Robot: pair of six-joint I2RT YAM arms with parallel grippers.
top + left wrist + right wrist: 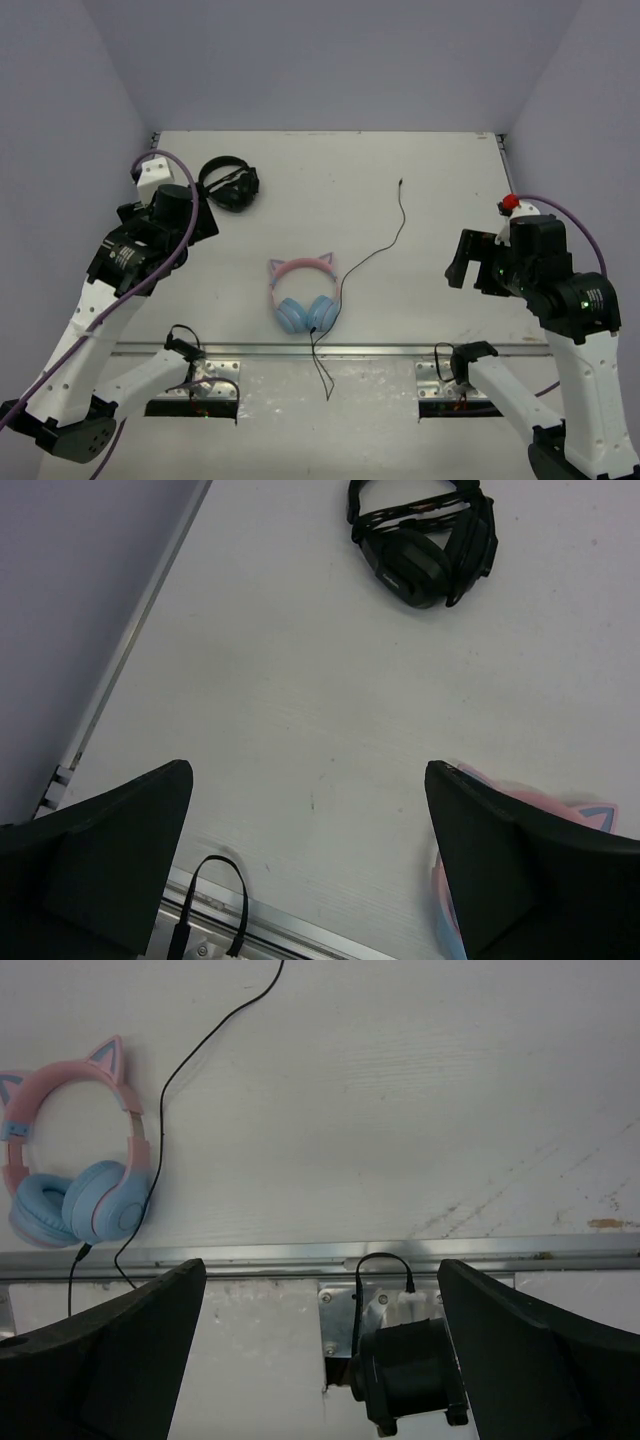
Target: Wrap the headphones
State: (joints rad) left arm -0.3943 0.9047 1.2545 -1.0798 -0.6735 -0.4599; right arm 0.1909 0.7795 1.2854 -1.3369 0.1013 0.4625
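1. Left arm (150,235): raised over the left side of the bench (440,165); jaws spread wide, holding nothing.
2. Black headphones (230,185): far left, not the task's pair.
3. Headphones (305,312): flat at bench centre, near the front rail (380,350).
4. Cable (375,250): trails loose toward the far right; no wrapping is done yet, so the whole task is left.
5. Right arm (540,270): raised; jaws wide apart, empty.

Your white table (455,175) carries pink cat-ear headphones with blue earcups (297,314) (thin black cable (386,244) sprawled out) and all-black headphones (232,186), well apart.
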